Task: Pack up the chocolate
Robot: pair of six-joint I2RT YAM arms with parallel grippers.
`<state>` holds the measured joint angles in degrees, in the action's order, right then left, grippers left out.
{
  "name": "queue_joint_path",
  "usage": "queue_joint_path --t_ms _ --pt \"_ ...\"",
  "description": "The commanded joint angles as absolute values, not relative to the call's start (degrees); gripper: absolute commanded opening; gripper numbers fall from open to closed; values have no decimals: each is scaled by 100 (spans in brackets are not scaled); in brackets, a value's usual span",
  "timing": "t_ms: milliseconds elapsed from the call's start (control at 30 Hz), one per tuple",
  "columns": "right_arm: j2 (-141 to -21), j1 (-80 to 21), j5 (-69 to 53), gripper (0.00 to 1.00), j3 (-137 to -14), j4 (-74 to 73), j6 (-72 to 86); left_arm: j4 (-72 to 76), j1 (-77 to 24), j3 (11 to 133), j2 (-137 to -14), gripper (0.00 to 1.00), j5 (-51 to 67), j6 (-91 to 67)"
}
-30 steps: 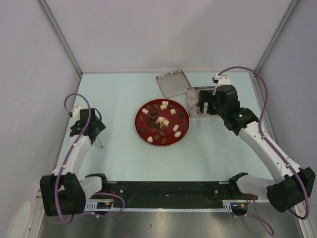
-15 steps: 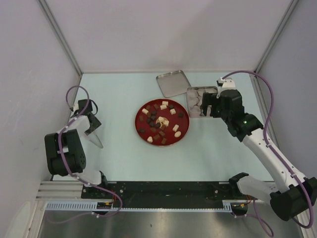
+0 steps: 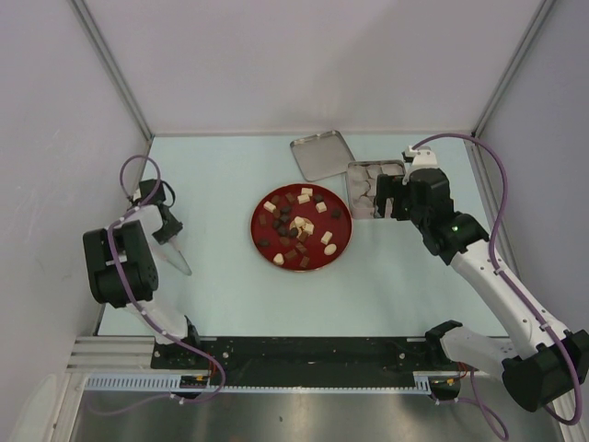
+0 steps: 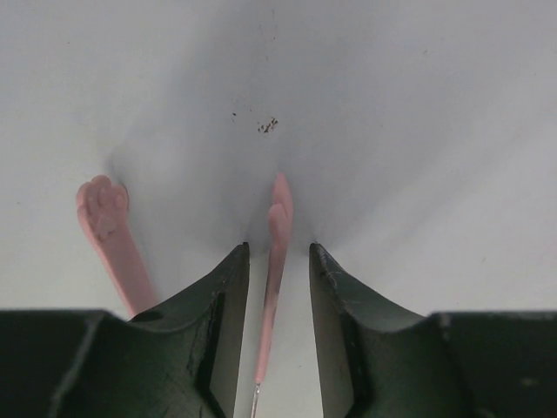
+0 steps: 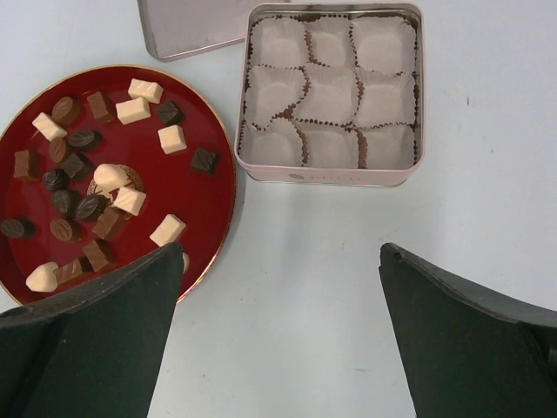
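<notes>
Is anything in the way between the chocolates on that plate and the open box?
Nothing visible. The lid lies beside the box, its paper cups are empty, and only bare table separates it from the plate of chocolates.

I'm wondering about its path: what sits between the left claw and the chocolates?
Only bare table, as the top view shows. The pink tongs lie at the left gripper itself, not out toward the chocolate.

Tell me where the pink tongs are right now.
In the top view the pink tongs are far left of the red plate, at the left gripper; the left wrist view shows one tong arm between its fingers.
</notes>
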<state>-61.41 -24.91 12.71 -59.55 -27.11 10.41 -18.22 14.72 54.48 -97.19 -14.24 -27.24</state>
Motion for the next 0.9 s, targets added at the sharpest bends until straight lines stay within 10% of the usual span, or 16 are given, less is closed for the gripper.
queue_joint_path --t_ms 0,433,867 --pt "-5985 -2470 1380 100 -5933 -2470 949 -1810 1635 5572 -9853 38 -1152 -2584" --pt "-5986 -2487 941 100 -5915 -2400 897 -1855 1670 5388 -8948 2 -599 -2601" --pt "-6099 -2522 -526 100 -5915 -2206 1265 -493 1661 4307 -6364 0 1194 -3725"
